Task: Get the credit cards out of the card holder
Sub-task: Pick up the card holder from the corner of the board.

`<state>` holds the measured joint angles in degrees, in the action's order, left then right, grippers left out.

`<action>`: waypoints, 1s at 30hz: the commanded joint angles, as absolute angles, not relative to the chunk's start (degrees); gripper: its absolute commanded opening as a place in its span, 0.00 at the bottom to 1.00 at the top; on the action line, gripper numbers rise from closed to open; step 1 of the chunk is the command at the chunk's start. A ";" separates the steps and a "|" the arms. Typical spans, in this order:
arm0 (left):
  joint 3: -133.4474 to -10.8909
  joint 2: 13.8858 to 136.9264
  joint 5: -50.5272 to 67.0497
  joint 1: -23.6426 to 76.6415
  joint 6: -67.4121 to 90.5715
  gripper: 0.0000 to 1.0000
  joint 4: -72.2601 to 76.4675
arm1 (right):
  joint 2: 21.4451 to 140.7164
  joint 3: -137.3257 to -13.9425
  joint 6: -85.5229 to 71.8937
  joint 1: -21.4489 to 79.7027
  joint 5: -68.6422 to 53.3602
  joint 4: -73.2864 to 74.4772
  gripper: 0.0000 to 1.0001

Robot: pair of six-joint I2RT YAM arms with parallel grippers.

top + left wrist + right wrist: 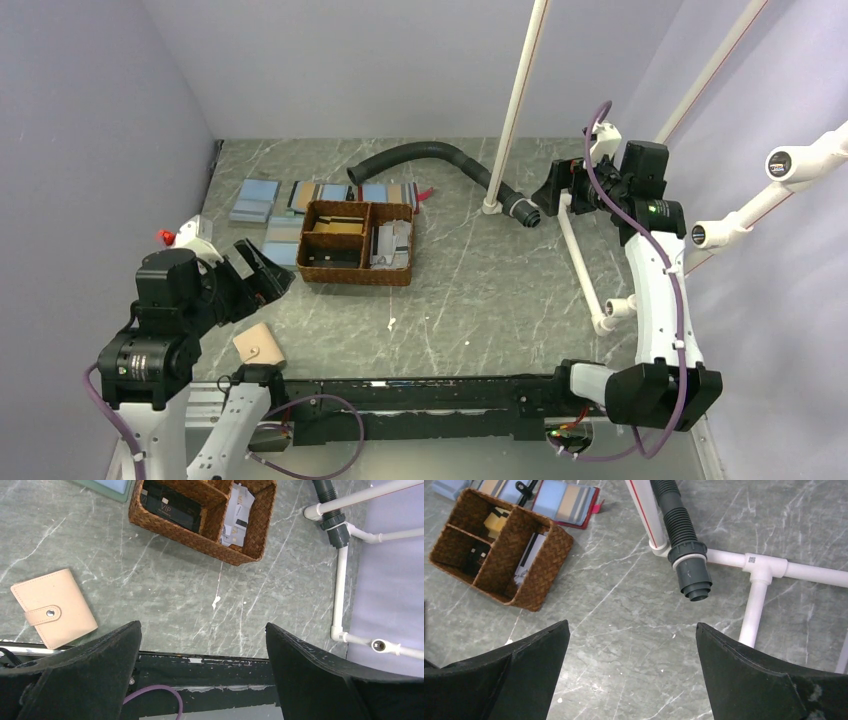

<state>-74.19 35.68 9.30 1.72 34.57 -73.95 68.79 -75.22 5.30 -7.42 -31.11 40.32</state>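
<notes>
Near the front edge of the tabletop (480, 300), beside the left arm's base, the card holder (259, 346) is seen lying flat, tan face up, its strap snapped closed. The left claw (202, 630) is held over the tabletop near it, fingers spread wide, nothing gripped. The right claw (632, 625) is likewise spread apart and empty, well away by the white pipes (754, 565). Cards are seen in the brown woven basket (355, 278).

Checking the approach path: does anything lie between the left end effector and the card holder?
Nothing. In the left wrist view, only bare marbled table separates the open left end effector from the closed card holder.
</notes>
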 commanded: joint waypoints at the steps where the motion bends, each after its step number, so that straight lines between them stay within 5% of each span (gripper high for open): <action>1: -75.92 35.79 7.31 1.74 35.50 1.00 -73.23 | 67.13 -75.55 4.35 -7.65 -34.67 38.79 1.00; 9: -73.56 35.45 4.73 1.70 35.90 0.99 -73.97 | 68.41 -76.45 8.46 -7.65 -47.06 41.63 1.00; 14: -70.86 37.09 0.18 1.74 36.02 0.99 -77.46 | 70.22 -74.35 24.31 -6.73 -60.77 49.38 1.00; 30: -65.72 42.55 -12.21 1.68 36.32 0.99 -75.11 | 78.47 -71.07 49.81 17.17 -56.36 60.12 1.00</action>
<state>-64.60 40.64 -8.12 1.72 35.07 -75.94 76.20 -69.49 43.35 13.91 -55.35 57.78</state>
